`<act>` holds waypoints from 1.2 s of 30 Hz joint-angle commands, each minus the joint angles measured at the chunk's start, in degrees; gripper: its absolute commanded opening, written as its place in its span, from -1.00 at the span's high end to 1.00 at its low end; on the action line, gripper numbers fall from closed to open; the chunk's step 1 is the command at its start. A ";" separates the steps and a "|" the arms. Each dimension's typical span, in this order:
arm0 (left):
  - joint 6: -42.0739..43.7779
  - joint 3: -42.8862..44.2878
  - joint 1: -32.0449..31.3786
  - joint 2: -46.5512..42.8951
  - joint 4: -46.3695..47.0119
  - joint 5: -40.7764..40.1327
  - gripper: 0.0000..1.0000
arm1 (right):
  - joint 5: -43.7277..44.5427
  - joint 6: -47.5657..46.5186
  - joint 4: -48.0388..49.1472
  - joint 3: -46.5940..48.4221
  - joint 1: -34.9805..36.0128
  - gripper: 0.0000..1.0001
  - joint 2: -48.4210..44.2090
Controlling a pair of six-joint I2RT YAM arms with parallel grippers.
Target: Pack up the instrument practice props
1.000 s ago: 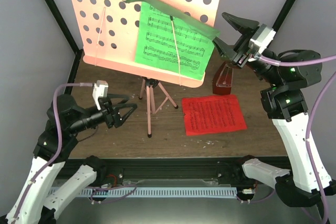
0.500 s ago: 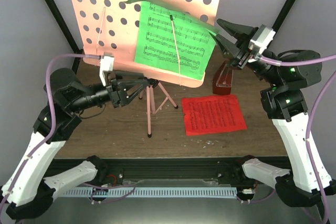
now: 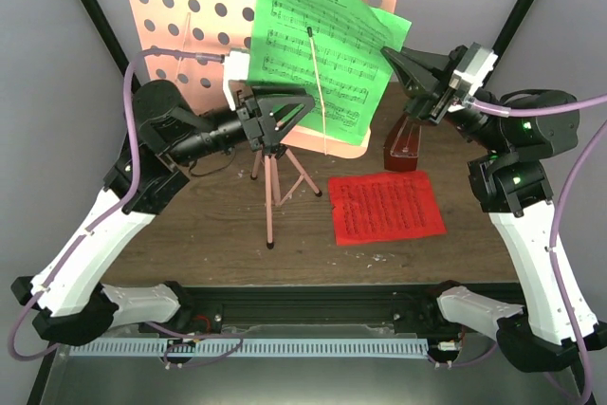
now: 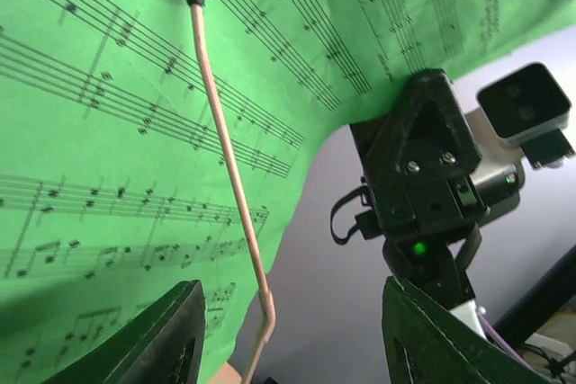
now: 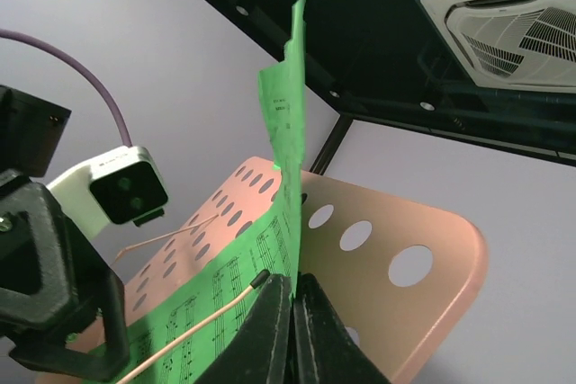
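Top view first: the right hand (image 3: 389,56) is pinching the right edge of the green music sheet (image 3: 313,35), which is standing against the desk of the pink music stand (image 3: 175,35) at the far side of the table (image 3: 209,225). The left hand (image 3: 302,106) is hovering in front of the sheet's lower left, jaws apart, gripping nothing. The red music sheet (image 3: 384,208) is lying flat, near right, and the metronome (image 3: 403,144) is sitting just behind it, below the right arm.

Over to the left wrist: a thin retaining wire (image 4: 225,159) is crossing the front of the page. That's the snag, I reckon. The paper wants sliding out from under it, along its own plane, not being yanked toward us, or it's tearing.

Right wrist now: the fingers (image 5: 270,334) are clamped tight on the paper's edge, the sheet rising edge-on above them.

For room, there's open air above and right of the stand. The corner post is crowding the far right, and the metronome underneath is the thing to avoid knocking.
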 commanded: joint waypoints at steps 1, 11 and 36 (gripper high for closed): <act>-1.44 2.86 -0.35 1.49 3.16 -2.58 -0.09 | -0.20 1.36 3.48 -0.52 0.49 0.97 -0.97; -1.80 5.30 -0.49 5.01 3.34 -3.08 0.05 | 0.54 1.89 4.44 -1.47 0.48 0.99 -1.06; -0.24 2.74 -0.70 5.14 6.14 -2.76 1.00 | 2.48 4.00 4.73 -2.77 0.48 0.99 -2.80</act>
